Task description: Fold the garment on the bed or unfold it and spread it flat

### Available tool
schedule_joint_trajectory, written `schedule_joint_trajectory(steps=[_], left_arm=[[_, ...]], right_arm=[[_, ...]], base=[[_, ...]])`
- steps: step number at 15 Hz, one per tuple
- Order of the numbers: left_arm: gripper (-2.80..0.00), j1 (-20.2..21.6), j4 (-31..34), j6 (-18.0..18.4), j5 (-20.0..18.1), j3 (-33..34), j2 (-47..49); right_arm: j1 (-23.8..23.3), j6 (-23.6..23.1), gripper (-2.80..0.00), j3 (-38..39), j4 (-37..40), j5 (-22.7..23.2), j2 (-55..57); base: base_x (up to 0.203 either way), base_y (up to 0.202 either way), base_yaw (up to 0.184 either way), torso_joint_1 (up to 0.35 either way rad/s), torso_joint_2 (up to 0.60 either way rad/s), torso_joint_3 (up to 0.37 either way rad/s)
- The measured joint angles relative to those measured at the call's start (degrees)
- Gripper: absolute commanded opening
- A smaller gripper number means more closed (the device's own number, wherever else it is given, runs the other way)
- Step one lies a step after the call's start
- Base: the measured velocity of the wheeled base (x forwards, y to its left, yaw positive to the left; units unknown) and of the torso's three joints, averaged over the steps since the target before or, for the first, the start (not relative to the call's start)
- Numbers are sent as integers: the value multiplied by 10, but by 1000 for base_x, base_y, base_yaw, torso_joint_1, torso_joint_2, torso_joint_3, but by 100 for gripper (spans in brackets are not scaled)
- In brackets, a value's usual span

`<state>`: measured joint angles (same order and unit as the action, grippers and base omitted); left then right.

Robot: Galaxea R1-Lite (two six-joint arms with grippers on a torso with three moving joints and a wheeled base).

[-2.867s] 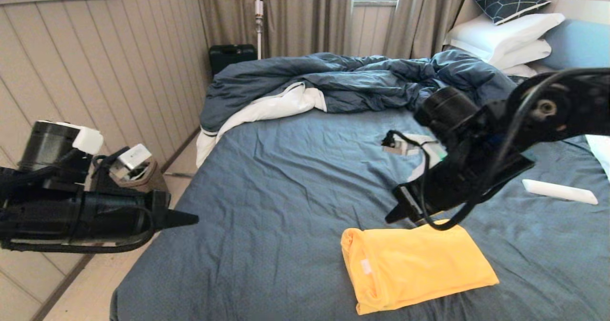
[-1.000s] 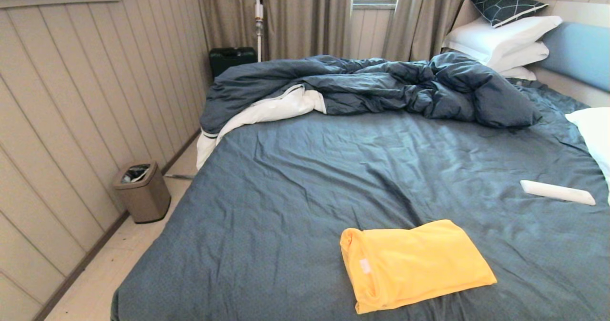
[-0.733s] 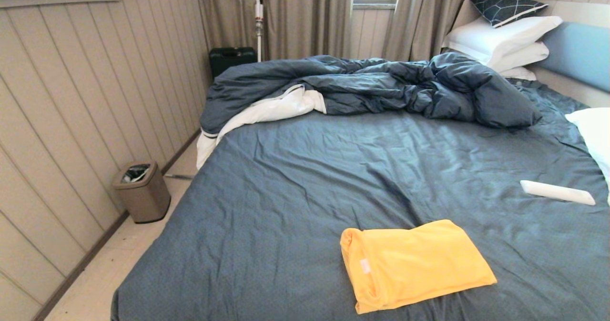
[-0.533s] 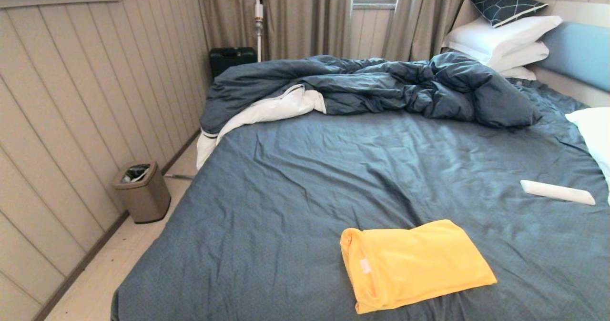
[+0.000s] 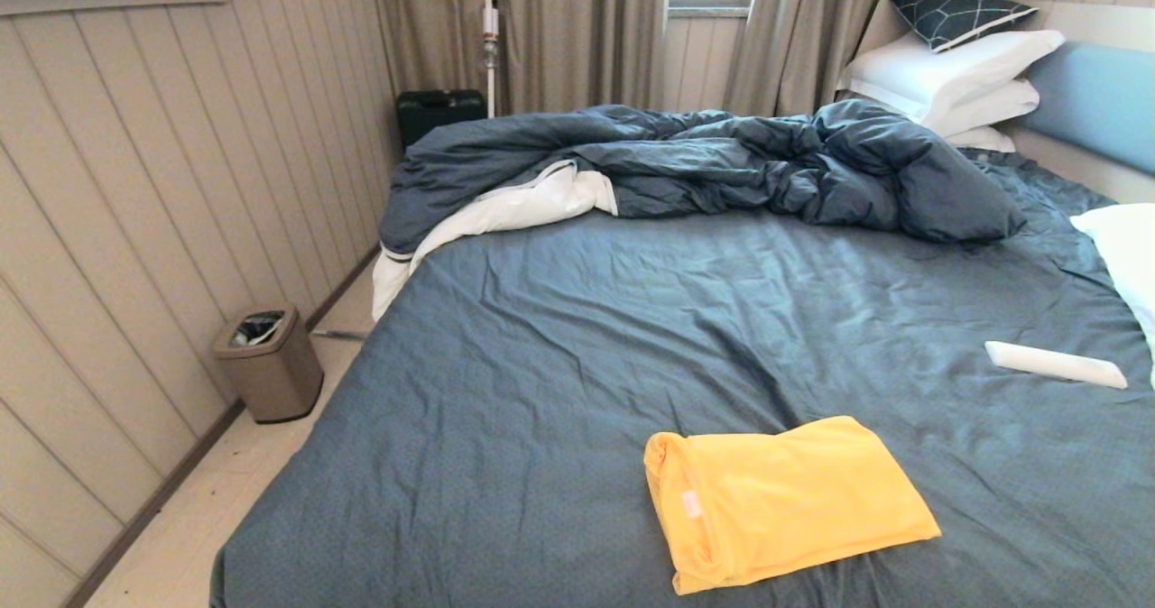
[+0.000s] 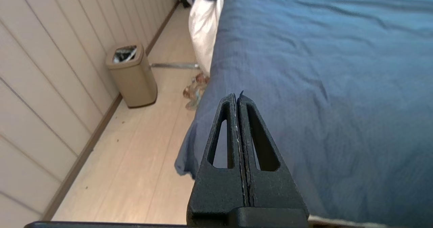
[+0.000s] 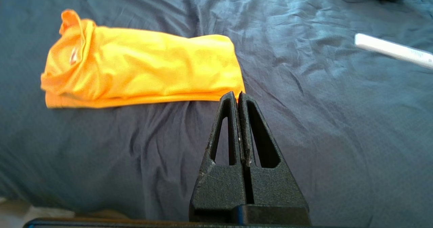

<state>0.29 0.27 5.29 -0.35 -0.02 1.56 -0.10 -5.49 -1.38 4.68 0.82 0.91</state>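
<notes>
Yellow T-shirt (image 5: pixel 785 500) first: the garment lies folded into a compact rectangle on the bed (image 5: pixel 541 391), near its front edge and toward the right-hand side, with the small white neck label showing at the folded end. I judge the folding finished, since the layers sit stacked and no sleeve trails out. That would explain why I hold nothing.

My right gripper (image 7: pixel 237 97) hangs above the sheet just short of the shirt's nearer corner, its jaws pressed together on nothing. My left gripper (image 6: pixel 237 97) hangs over the bed's left edge, where sheet meets floor, jaws likewise pressed together and empty. Neither arm shows in the head view, so both sit pulled back, well clear of the cloth; parked like this they cannot drag the fold open.

The dark blue-grey sheet is soft and creased, with a few wrinkles running out from under the shirt. A rumpled duvet (image 5: pixel 686 166) with white lining is heaped across the far side of the bed, white pillows (image 5: pixel 947 67) are stacked at the far right corner, and a slim white object (image 5: pixel 1056 364) lies on the sheet toward the right edge. Beside the bed's left edge a small bin (image 5: pixel 268 364) stands on the pale floor against the panelled wall, and curtains hang at the far end of the room.
</notes>
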Motion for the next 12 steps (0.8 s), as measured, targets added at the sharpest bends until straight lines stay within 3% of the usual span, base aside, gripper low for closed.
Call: schedule_joint_trajectory(steps=[4,7,12], left_arm=[[-280,0,-2,-11,1,0,-12],[-280,0,-8,-52,6,0,-14],[-280,0,-9,-57,7,0,-15]], right_arm=[[0,9,-280,2,-2,-4,-8],[0,11,-280,4,-8,-8,-10],[0,12,-280,5,-13,-8,-10]], base=[[0,0,0,0,0,0],[0,0,0,0,0,0],[0,0,0,0,0,0]])
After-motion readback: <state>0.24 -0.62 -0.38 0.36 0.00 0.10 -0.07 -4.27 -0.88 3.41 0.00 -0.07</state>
